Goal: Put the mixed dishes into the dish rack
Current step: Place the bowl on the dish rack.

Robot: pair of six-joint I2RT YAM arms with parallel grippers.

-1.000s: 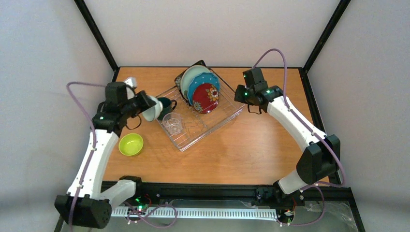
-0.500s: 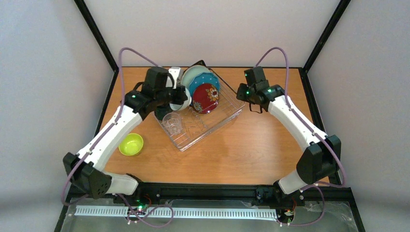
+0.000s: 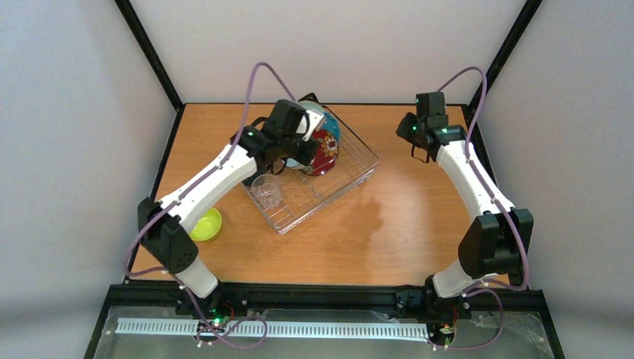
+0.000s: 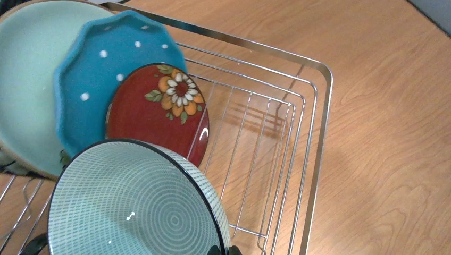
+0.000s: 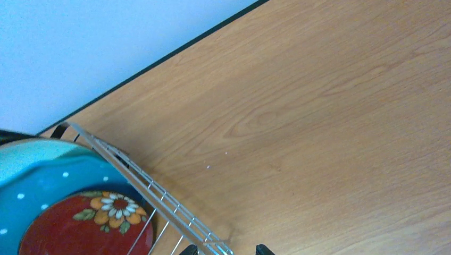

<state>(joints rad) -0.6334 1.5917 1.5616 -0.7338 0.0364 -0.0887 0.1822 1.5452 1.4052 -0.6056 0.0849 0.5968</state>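
My left gripper (image 3: 297,152) is shut on the rim of the mint bowl (image 4: 133,204) and holds it tilted over the dish rack (image 3: 353,173), right in front of the small red floral plate (image 4: 157,114). The blue dotted plate (image 4: 95,74) and the pale mint plate (image 4: 26,79) stand behind the red one. The clear glass cup (image 3: 267,191) stands in the rack's near end. The yellow-green bowl (image 3: 205,224) lies on the table, left of the rack. My right gripper (image 3: 419,143) is open and empty above the table, beside the rack's far right rim (image 5: 154,194). The mug is hidden.
The rack's right half (image 4: 255,149) shows bare wires. Black frame posts (image 3: 149,52) rise at the table's back corners. The left arm (image 3: 217,176) lies across the rack's left side.
My left arm has swung right with the mint bowl, from the rack's left side to in front of the plates. My right arm has pulled back from the rack toward the far right corner.
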